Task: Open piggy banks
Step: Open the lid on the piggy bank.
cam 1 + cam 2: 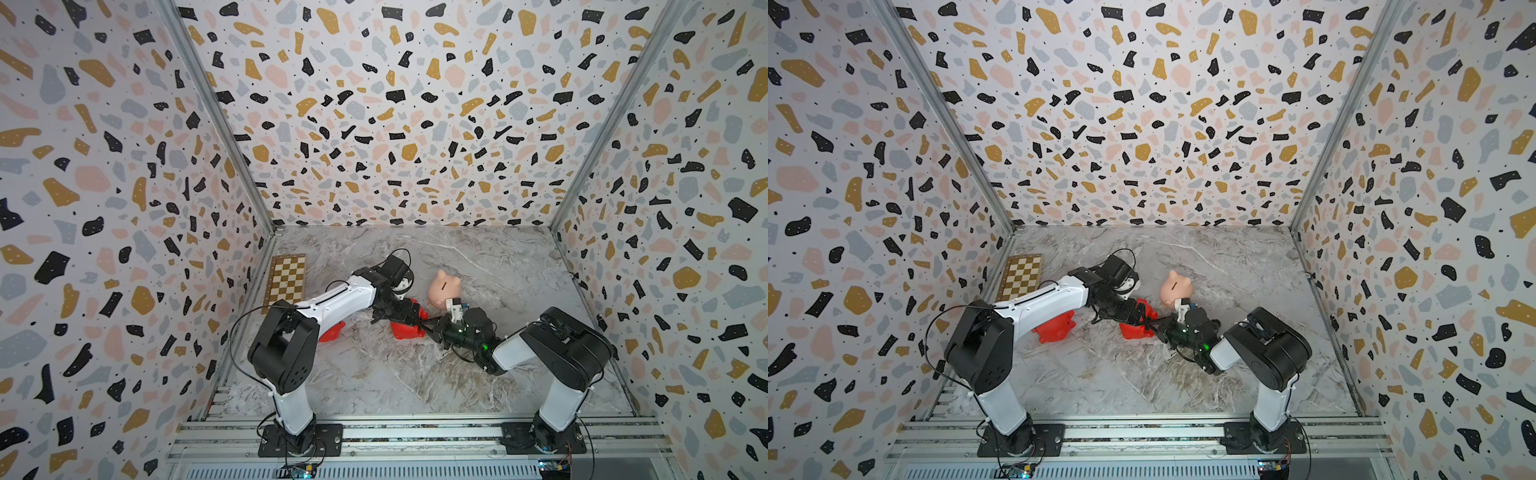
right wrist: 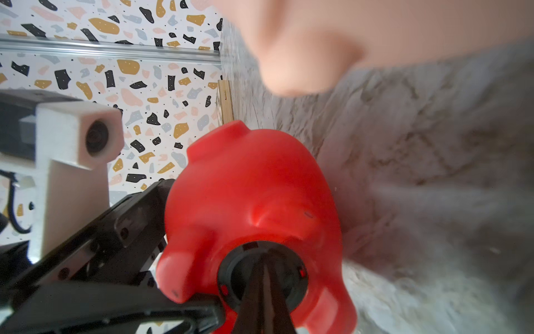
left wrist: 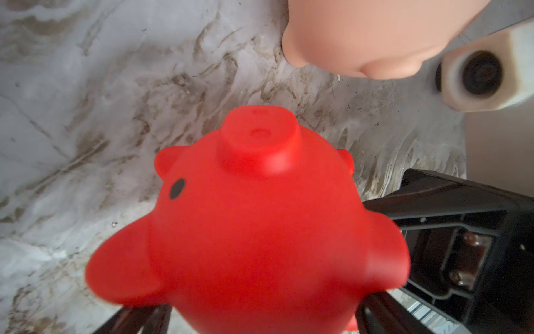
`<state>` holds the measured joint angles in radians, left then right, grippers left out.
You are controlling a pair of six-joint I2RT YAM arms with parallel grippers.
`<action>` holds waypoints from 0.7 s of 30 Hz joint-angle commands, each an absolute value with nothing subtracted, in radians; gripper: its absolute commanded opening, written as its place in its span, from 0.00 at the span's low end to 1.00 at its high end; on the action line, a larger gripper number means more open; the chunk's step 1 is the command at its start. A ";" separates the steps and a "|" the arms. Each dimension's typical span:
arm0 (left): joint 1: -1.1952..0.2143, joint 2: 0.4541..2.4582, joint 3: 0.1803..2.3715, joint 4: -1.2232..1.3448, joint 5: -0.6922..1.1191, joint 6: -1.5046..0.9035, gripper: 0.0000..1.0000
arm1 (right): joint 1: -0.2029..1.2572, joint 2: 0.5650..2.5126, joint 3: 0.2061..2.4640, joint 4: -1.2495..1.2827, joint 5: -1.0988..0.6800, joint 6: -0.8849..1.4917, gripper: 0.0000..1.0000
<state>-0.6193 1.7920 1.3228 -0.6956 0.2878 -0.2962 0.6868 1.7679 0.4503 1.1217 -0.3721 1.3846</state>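
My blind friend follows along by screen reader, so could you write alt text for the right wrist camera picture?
A red piggy bank fills the close-up, belly toward the camera, with the closed right pincer at its round black plug. A blurred peach piggy bank sits nearby on the marble table.

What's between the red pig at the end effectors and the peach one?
Only bare marble table: the left wrist view shows an open gap between the red piggy bank's snout and the peach piggy bank. They do not touch.
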 commanded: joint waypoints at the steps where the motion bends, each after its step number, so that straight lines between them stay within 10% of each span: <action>1: -0.632 1.850 1.331 -0.772 0.373 -0.273 0.91 | 0.705 1.746 0.486 1.068 -0.346 1.202 0.00; 21: -0.628 1.897 1.379 -0.820 0.306 -0.261 0.91 | 0.573 1.701 0.367 1.082 -0.465 1.254 0.00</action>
